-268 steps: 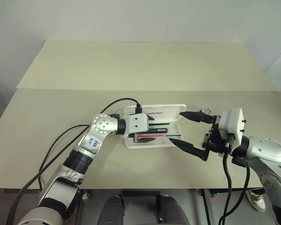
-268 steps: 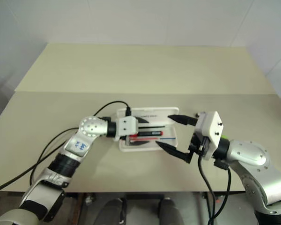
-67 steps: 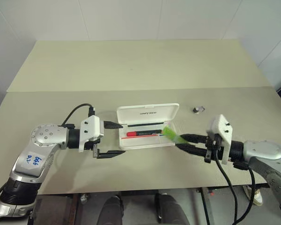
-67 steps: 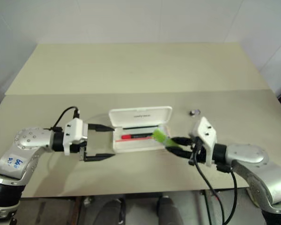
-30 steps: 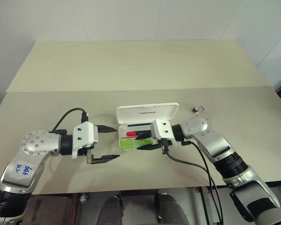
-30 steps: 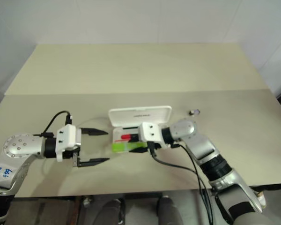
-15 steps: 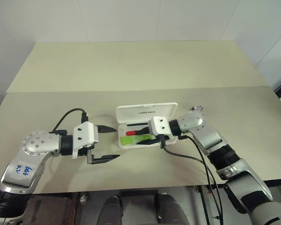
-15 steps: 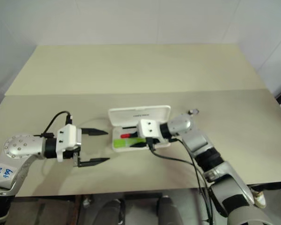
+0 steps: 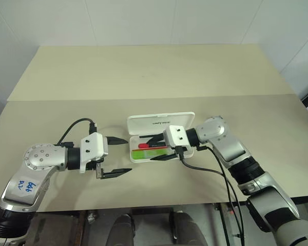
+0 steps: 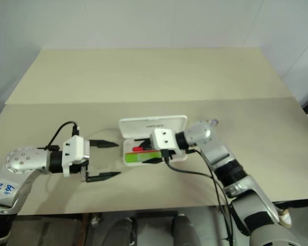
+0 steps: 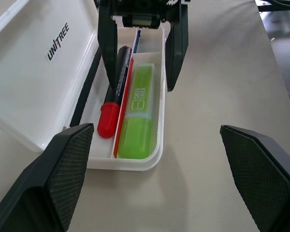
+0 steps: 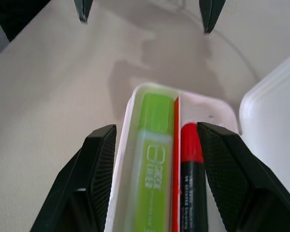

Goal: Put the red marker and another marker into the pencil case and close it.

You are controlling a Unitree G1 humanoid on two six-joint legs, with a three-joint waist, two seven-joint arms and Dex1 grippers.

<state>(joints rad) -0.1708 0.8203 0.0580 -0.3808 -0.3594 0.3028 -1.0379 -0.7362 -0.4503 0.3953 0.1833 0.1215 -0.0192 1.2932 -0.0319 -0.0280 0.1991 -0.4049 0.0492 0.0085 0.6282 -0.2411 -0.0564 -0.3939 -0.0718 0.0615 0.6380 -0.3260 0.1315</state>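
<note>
Near the front edge of the bench [image 9: 51,118], toward its left side, the left pincer [image 9: 120,155] hangs with its two black fingers spread wide and nothing between them, its tips just beside the left end of the pencil case [image 9: 135,159].

The case lies open around the middle of the bench. In its tray the lime-green marker [image 11: 140,116] lies along the front wall, with small print on its barrel that looks like "CHECK LINER". The red marker [image 11: 113,94] lies beside it on the lid side, a thin red line between them; its red cap points toward the left pincer and its dark barrel carries pale lettering too small to read.

The right pincer [image 9: 160,148] reaches in from the tray's right end, its fingers apart, straddling both markers without gripping either.

Beyond the tray the lid [image 11: 34,72] stands raised and reads "UNITREE".
</note>
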